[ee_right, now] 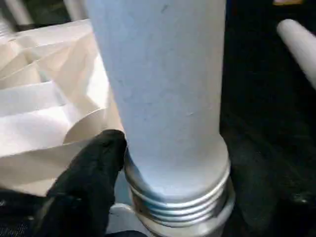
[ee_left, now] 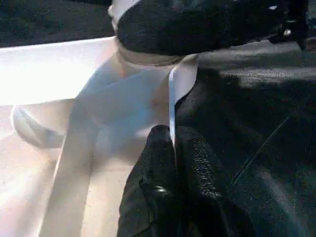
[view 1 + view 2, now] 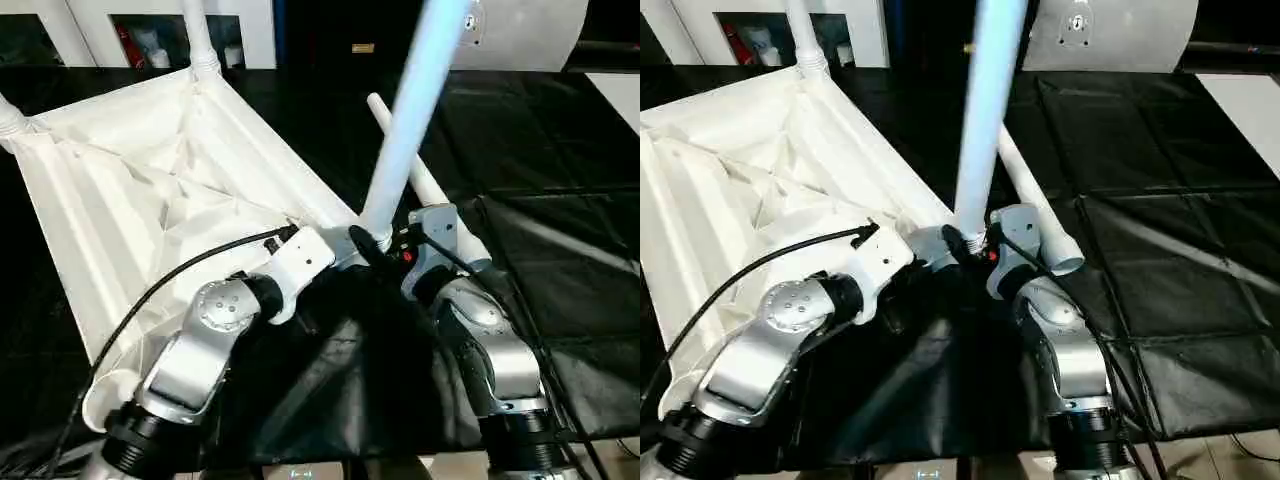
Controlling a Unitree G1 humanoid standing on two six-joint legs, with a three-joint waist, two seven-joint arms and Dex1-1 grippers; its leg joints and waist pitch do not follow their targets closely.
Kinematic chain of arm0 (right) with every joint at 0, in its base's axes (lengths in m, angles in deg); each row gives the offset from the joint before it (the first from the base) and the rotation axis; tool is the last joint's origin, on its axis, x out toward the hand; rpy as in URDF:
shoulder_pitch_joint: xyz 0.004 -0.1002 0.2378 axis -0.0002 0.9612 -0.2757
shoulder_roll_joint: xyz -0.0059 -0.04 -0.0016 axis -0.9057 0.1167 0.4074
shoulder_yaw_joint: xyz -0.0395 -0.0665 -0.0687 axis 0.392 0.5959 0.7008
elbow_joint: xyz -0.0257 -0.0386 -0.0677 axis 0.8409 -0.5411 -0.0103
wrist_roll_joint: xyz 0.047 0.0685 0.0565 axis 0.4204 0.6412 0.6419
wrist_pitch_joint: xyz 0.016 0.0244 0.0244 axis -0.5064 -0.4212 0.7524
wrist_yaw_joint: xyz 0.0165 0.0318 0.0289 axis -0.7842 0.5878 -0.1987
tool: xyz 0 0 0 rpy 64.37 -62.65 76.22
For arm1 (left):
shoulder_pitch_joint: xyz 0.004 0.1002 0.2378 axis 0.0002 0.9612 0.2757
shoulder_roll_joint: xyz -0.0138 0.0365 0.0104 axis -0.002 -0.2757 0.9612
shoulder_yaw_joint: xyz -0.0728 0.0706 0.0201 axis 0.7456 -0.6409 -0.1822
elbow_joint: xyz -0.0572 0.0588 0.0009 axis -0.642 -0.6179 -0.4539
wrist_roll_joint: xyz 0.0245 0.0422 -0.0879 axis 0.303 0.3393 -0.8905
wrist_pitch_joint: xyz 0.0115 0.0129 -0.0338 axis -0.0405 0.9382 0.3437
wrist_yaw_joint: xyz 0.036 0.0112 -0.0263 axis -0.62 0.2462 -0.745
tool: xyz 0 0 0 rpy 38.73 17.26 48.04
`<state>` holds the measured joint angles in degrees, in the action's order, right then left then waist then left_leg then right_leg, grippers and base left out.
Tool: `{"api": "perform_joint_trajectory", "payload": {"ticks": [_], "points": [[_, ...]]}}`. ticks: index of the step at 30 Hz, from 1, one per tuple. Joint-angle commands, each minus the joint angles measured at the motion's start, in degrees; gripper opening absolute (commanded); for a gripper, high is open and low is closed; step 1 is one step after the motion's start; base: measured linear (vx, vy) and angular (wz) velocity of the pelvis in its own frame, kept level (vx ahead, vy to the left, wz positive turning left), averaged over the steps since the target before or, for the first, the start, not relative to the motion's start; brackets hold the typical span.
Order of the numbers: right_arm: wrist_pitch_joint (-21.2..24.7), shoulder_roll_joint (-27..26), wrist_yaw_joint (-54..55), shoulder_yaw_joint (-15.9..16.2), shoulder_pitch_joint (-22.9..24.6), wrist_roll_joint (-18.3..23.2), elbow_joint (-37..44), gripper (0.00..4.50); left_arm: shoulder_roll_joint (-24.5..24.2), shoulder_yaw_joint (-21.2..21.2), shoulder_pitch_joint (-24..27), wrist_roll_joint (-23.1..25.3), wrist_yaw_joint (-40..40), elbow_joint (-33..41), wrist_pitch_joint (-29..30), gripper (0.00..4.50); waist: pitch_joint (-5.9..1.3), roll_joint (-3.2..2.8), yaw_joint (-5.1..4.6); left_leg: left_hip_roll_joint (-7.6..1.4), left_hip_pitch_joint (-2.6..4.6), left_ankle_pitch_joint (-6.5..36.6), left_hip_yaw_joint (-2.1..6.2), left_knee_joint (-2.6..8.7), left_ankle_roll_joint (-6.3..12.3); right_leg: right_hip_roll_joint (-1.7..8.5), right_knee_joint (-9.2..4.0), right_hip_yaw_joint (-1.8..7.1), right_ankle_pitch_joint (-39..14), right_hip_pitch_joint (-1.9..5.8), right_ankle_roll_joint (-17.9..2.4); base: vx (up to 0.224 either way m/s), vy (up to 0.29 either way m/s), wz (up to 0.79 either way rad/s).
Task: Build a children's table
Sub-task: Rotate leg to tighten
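Two legs (image 3: 200, 35) already stand in the far corner sockets of the upturned table top (image 3: 130, 200), which lies on the left of the black sheet (image 3: 560, 280). A third leg (image 3: 410, 130) stands at the top's near right corner, between both grippers. The left gripper (image 2: 173, 148) has its jaws together, pinching the top's thin rim. The right gripper (image 1: 106, 148) touches the leg's threaded base; its jaws are partly open. A fourth leg (image 3: 425, 180) lies on the sheet just right of it.

upright leg (image 3: 405, 130): top cut off | near corner socket: hidden behind wrists
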<state>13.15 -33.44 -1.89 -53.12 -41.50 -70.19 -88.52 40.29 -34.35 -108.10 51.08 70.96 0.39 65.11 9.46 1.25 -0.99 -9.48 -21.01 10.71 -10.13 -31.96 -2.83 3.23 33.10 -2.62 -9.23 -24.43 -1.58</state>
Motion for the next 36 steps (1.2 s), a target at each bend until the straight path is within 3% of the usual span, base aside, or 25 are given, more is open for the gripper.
{"api": "perform_joint_trajectory", "payload": {"ticks": [1, 3, 4, 7, 8, 11, 14, 20, 21, 26, 30, 36], "points": [[-0.2, 2.6, -6.5, 2.1, 0.1, 1.5, -1.1, 3.83, -2.2, -1.8, 0.7, -1.6, 5.1, -0.1, -2.7, 0.0, -4.3, -0.29, 0.52, -2.98, -0.08, 4.1, 1.07, 2.82, 6.26, 4.52, -2.91, 3.15, -7.0, 3.92, -13.2, 0.0, 0.0, 0.0], [-0.4, 3.2, -7.6, 2.0, 0.0, 1.8, -1.0, 3.98, -2.9, -1.8, 0.7, -1.7, 5.6, -0.3, -3.4, 0.0, -4.64, -0.52, 0.63, -3.09, -0.09, -0.6, 0.89, 2.32, 8.5, 4.35, -1.77, 3.17, 3.0, 3.86, -16.1, 0.0, 0.0, 0.0], [-0.5, 3.5, -8.1, 2.0, -0.1, 2.0, -1.0, 3.98, -3.1, -1.8, 0.7, -1.8, 5.9, -0.4, -3.7, 0.0, -4.69, -0.45, 0.67, -3.09, -0.07, -0.9, 0.88, 2.24, 9.07, 4.31, -1.69, 3.09, 4.0, 3.86, -16.6, 0.0, 0.0, 0.0], [-1.9, 8.4, -16.8, 2.1, -0.6, 4.1, 0.0, 4.34, -7.5, -1.8, 1.2, -3.1, 11.4, -1.9, -8.6, 0.0, -4.2, -0.38, 1.02, -3.18, 0.07, 2.9, 0.95, 2.45, 9.4, 4.41, -2.28, 2.91, -1.3, 3.89, -16.8, 0.0, 0.0, 0.0], [-3.3, 12.5, -23.7, 2.7, -1.2, 5.0, 0.4, 4.34, -11.2, -2.1, 1.5, -4.0, 16.6, -3.8, -14.0, 0.0, -3.95, -0.31, 1.15, -3.21, 0.22, 5.3, 0.84, 2.52, 8.96, 4.37, -2.71, 2.93, -5.1, 3.69, -16.1, 0.0, 0.0, 0.0], [-5.7, 15.4, -28.0, 3.8, -2.3, 4.8, -0.6, 4.45, -13.9, -2.5, 1.3, -5.3, 21.2, -5.5, -17.9, 0.0, -3.66, -0.4, 1.58, -3.42, 0.77, 9.3, 0.82, 2.78, 6.59, 4.5, -3.29, 3.01, -13.1, 3.13, -14.2, 0.0, 0.0, 0.0], [-7.3, 17.2, -31.7, 5.0, -3.2, 5.2, -1.7, 4.45, -15.4, -2.7, 1.0, -6.5, 24.5, -6.4, -19.9, 0.0, -3.67, -0.49, 1.99, -3.58, 1.07, 9.9, 0.69, 2.89, 5.17, 4.55, -3.35, 3.19, -14.4, 2.82, -13.8, 0.0, 0.0, 0.0], [-8.0, 18.6, -35.6, 6.1, -3.7, 5.4, -2.4, 4.45, -16.5, -3.1, 0.6, -6.7, 26.6, -7.1, -21.0, 0.0, -4.01, -0.41, 2.55, -3.7, 1.01, 7.2, 0.64, 2.79, 5.72, 4.48, -2.66, 3.26, -9.7, 2.97, -14.8, 0.0, 0.0, 0.0], [-8.4, 20.7, -41.2, 8.3, -4.9, 5.7, -3.7, 4.1, -18.1, -3.9, -0.7, -7.3, 29.4, -9.3, -24.4, 0.0, -4.12, 0.0, 2.63, -3.34, 0.54, 5.4, 0.6, 2.53, 7.2, 4.55, -2.32, 3.21, -7.6, 3.37, -15.4, 0.0, 0.0, 0.0], [-9.9, 22.0, -43.8, 10.1, -6.4, 4.2, -6.7, 3.65, -18.4, -3.7, -1.8, -7.3, 31.0, -11.5, -26.7, 0.0, -3.94, 0.37, 2.65, -3.43, 0.55, 6.3, 0.5, 2.46, 6.77, 4.69, -2.73, 3.24, -11.8, 3.14, -14.6, 0.0, 0.0, 0.0], [-10.1, 21.9, -44.0, 10.3, -6.8, 4.0, -7.9, 3.22, -18.3, -3.7, -2.0, -7.4, 31.2, -11.7, -26.8, 0.0, -3.86, 0.32, 2.75, -3.51, 0.6, 7.4, 0.55, 2.54, 5.75, 4.65, -2.86, 3.25, -14.7, 3.06, -13.8, 0.0, 0.0, 0.0], [-9.8, 21.7, -45.9, 10.2, -7.2, 5.5, -8.6, 2.77, -18.6, -3.9, -1.7, -8.3, 31.6, -12.3, -27.7, 0.0, -4.12, 0.34, 2.69, -3.48, 0.5, 5.6, 0.51, 2.38, 6.63, 4.58, -2.44, 3.23, -11.4, 3.13, -14.5, 0.0, 0.0, 0.0]]}}
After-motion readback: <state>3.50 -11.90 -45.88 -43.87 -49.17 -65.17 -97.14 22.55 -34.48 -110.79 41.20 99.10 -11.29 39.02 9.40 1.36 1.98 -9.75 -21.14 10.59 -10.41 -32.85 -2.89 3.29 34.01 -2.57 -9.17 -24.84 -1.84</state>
